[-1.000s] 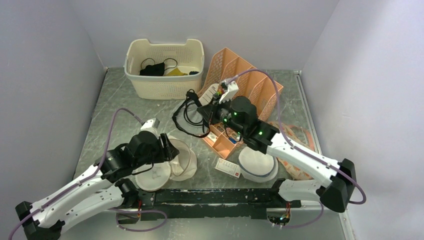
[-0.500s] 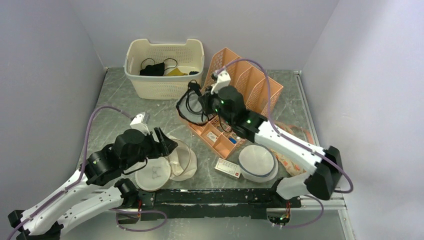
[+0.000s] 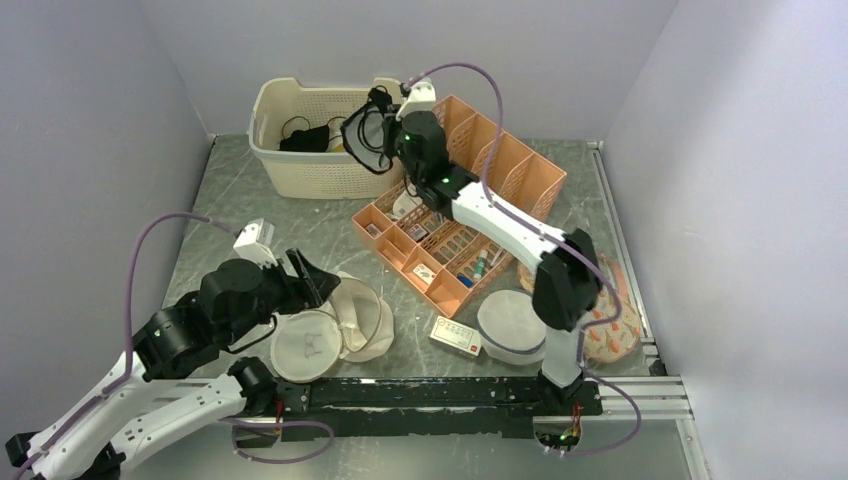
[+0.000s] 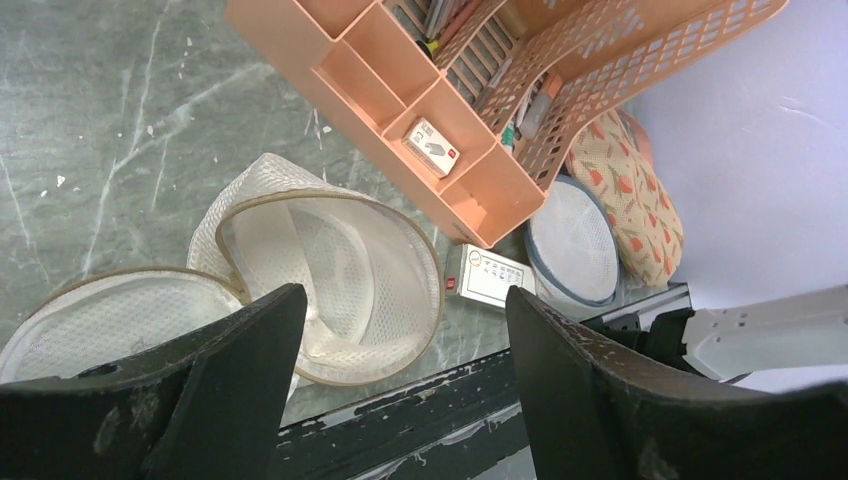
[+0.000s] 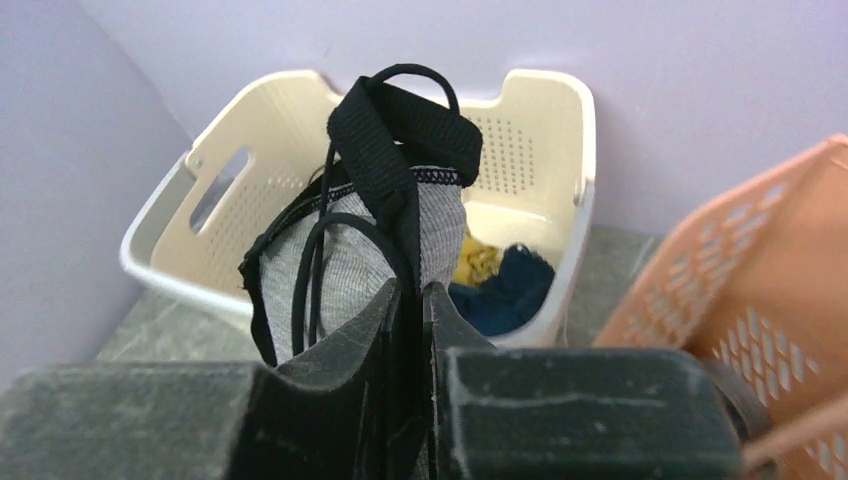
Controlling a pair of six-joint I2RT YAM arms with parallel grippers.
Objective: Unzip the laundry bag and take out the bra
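The laundry bag [image 3: 345, 325] lies open on the table at front left, white mesh with tan trim; it also shows in the left wrist view [image 4: 330, 275], unzipped and empty-looking. My left gripper [image 3: 312, 280] is open just above and left of it, touching nothing. My right gripper [image 3: 385, 118] is shut on the bra [image 3: 362, 135], a dark and grey garment with thin black straps, held up at the near right rim of the cream basket [image 3: 290, 165]. In the right wrist view the bra [image 5: 375, 220] hangs from the closed gripper [image 5: 412, 300] in front of the basket [image 5: 560, 150].
A salmon organiser [image 3: 470, 215] with small items lies in the middle. A white mesh disc with grey-blue rim [image 3: 515, 325] and a small card box [image 3: 455, 335] sit at the front. A patterned pouch [image 3: 610, 330] lies at right. The basket holds black, yellow and blue cloths.
My right gripper has carried the bra back, from over the organiser to the basket's rim. My left arm has risen higher above the bag.
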